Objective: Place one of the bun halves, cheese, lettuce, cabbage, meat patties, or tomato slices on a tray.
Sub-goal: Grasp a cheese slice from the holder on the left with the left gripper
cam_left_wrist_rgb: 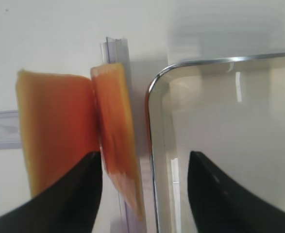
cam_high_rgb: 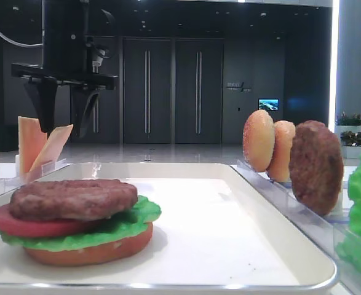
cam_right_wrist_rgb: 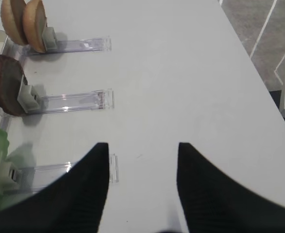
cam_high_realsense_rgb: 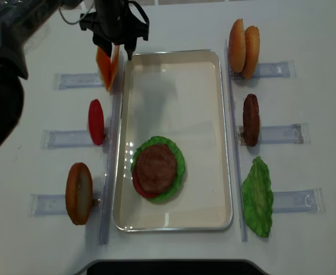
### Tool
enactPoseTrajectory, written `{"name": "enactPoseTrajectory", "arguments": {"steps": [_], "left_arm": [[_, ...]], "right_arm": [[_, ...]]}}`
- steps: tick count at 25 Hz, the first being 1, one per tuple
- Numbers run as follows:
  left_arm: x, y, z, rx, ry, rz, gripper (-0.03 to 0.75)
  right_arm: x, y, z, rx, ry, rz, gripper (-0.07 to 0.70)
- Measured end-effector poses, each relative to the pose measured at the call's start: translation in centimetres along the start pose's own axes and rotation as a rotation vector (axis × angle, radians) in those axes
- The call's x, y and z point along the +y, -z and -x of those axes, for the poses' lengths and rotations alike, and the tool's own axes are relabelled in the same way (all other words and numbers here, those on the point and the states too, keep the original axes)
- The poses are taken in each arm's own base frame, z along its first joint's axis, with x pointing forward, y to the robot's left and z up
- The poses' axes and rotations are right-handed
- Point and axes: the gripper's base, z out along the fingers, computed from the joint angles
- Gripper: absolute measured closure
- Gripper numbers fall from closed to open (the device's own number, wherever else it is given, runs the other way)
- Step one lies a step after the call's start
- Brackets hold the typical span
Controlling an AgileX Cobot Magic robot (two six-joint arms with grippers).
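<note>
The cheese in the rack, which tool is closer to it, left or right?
Left. The left tool hangs open right over the cheese. The right tool is over bare table by the lettuce rack.

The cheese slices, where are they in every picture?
Exterior high: cheese far left, below the left hand.
Right wrist: not in it.
Left wrist: left of centre.
Exterior high (realsense): top left.
Shared landmark: the tray corner beside them.
</note>
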Motion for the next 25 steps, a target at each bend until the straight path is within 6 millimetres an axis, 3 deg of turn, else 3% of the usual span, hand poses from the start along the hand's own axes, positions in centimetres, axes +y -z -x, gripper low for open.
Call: {"name": "enactPoseTrajectory", "arguments": {"steps": [20,23,25], "left_arm": [[0.0,-2.1,0.1,0.004,-0.032,0.069,0.286],[0.0,-2.1,0.1,0.004,-0.032,0.069,0.32],[0.0,-2.1,0.1,0.004,-0.032,0.069,0.382]], "right_arm": [[0.0,0.0,0.0,0.0,0.0,0.0,0.316],[0.0,0.0,0.0,0.0,0.0,0.0,0.318],[0.0,0.0,0.0,0.0,0.0,0.0,0.318]]}}
